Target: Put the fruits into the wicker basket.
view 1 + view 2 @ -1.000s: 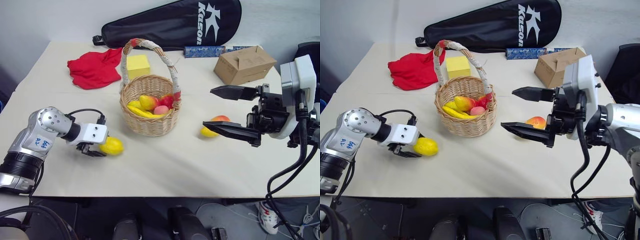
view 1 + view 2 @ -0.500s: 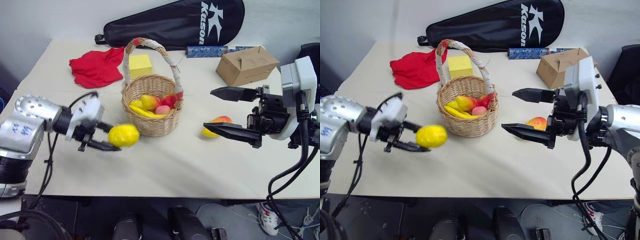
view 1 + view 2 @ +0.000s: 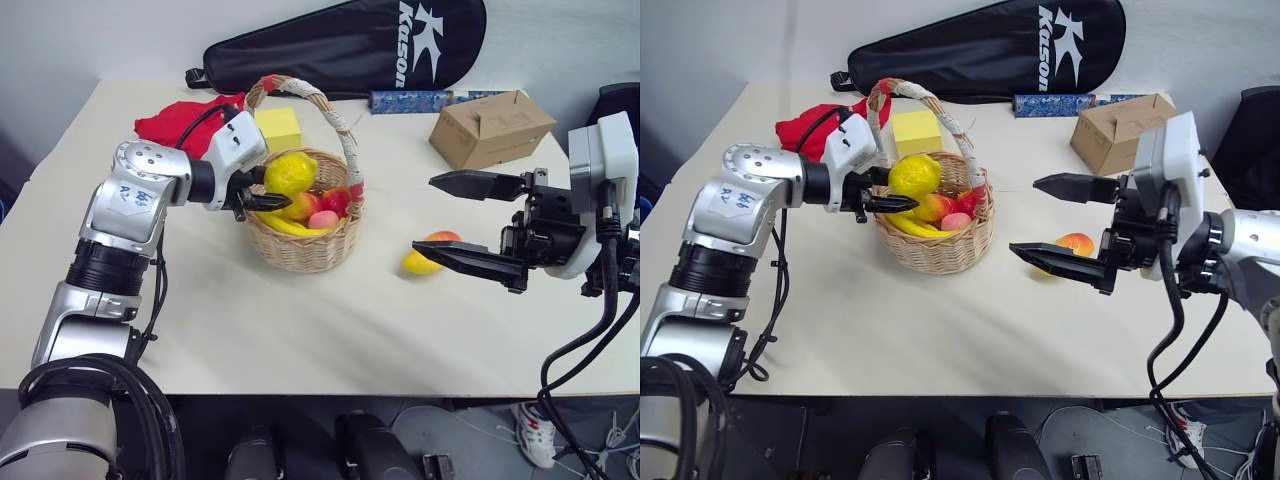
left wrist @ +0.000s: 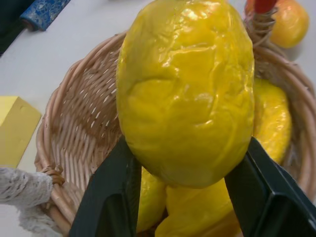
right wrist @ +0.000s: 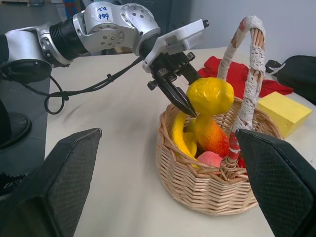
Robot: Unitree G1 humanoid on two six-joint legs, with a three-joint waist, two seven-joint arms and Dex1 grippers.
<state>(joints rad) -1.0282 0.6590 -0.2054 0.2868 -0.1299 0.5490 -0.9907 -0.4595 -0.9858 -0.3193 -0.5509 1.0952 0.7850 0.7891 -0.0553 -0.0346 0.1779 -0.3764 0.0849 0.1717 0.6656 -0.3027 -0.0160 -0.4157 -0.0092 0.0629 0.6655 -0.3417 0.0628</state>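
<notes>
Head views, count: one wicker basket with several fruits inside; one lemon above its rim; one red-and-yellow fruit on the table, beside the basket.
Head views, grippers: left gripper is clamped on the lemon; right gripper has its fingers wide apart and holds nothing.
Left wrist view: two black fingers press the lemon from both sides, over the basket; fruits below are partly hidden.
Right wrist view: the basket handle hides some fruits, so the count inside is unclear.
</notes>
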